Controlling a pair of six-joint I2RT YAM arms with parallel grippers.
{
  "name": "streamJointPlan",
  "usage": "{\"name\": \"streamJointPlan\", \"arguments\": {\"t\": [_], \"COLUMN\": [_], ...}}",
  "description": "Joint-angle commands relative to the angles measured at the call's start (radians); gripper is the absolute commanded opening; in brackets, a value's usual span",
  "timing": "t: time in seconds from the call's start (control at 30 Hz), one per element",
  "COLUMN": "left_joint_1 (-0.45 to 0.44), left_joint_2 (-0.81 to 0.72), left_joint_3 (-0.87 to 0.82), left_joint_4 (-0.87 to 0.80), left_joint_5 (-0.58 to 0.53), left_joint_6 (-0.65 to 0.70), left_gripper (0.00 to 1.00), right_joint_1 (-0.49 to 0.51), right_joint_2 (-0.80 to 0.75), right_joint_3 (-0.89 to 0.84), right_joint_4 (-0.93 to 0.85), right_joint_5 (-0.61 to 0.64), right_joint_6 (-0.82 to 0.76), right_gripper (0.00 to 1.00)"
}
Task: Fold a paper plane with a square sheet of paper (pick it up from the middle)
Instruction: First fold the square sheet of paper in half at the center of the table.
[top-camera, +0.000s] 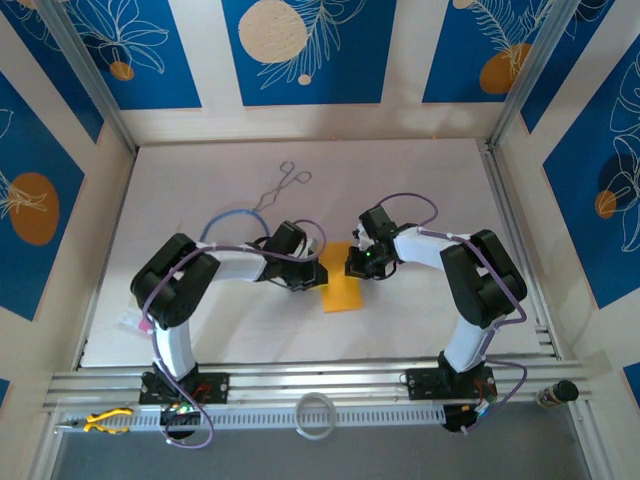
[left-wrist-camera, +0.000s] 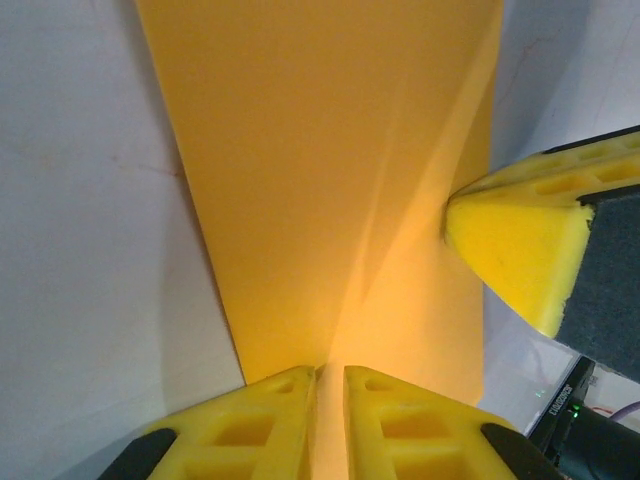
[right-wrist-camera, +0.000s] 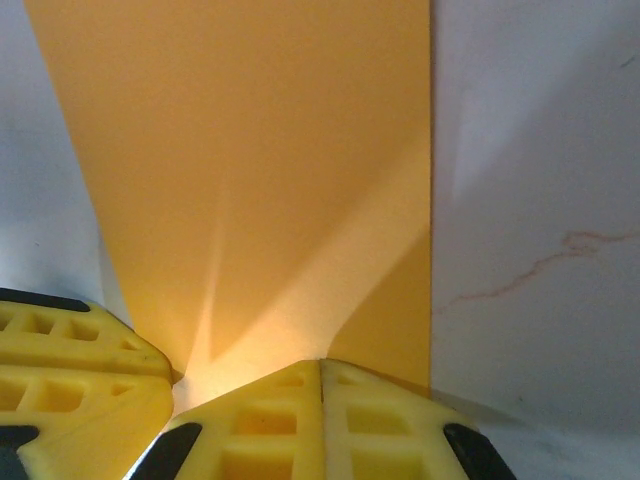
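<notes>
The orange-yellow square sheet of paper (top-camera: 343, 293) lies mid-table between both arms as a narrow rectangle, not a pointed paper plane. My left gripper (top-camera: 318, 271) reaches in from the left. Its jaws (left-wrist-camera: 330, 372) are part open around a raised ridge of the sheet (left-wrist-camera: 320, 180), which runs up between the yellow fingertips. My right gripper (top-camera: 353, 264) comes from the right and its jaws (right-wrist-camera: 320, 362) are shut, tips resting on the sheet (right-wrist-camera: 250, 150) beside that ridge. One right fingertip (left-wrist-camera: 510, 250) shows at the sheet's edge. The left fingers (right-wrist-camera: 80, 360) sit close by.
Metal tongs (top-camera: 281, 187) lie at the back and a blue cable (top-camera: 226, 217) loops behind the left arm. A pink slip (top-camera: 130, 322) sits at the left edge. Yellow pliers (top-camera: 106, 421) and a white ring (top-camera: 317, 414) rest on the front rail.
</notes>
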Motion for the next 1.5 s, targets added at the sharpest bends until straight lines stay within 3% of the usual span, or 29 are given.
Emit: {"name": "streamJointPlan", "arguments": {"t": [0.0, 0.3, 0.63, 0.87, 1.1, 1.27, 1.33, 1.47], "left_joint_1": [-0.005, -0.036, -0.121, -0.137, -0.137, -0.123, -0.093, -0.005], "left_joint_2": [-0.038, -0.135, -0.051, -0.053, -0.149, -0.26, -0.287, -0.219], "left_joint_3": [-0.042, -0.001, -0.006, -0.101, -0.137, -0.105, -0.107, -0.04], "left_joint_4": [-0.057, -0.113, -0.051, -0.092, -0.142, -0.147, -0.102, -0.044], "left_joint_5": [-0.008, 0.038, 0.08, 0.065, 0.038, -0.041, -0.082, -0.041], "left_joint_6": [0.003, 0.016, -0.008, 0.038, 0.07, 0.066, 0.043, -0.004], "left_gripper": [0.18, 0.18, 0.18, 0.18, 0.18, 0.18, 0.18, 0.18], "right_joint_1": [-0.011, -0.013, -0.014, -0.016, -0.016, -0.012, -0.006, -0.012], "right_joint_2": [0.041, 0.043, 0.047, 0.049, 0.047, 0.013, -0.024, -0.123], "right_joint_3": [-0.05, -0.048, -0.047, -0.047, -0.049, -0.043, -0.037, -0.043], "right_joint_4": [-0.14, -0.141, -0.143, -0.142, -0.131, -0.093, -0.069, -0.014], "right_joint_5": [0.144, 0.144, 0.142, 0.143, 0.129, 0.042, -0.012, -0.104], "right_joint_6": [-0.007, -0.009, -0.008, -0.009, -0.013, -0.013, 0.003, 0.049], "right_gripper": [0.0, 0.0, 0.0, 0.0, 0.0, 0.0, 0.01, 0.05]}}
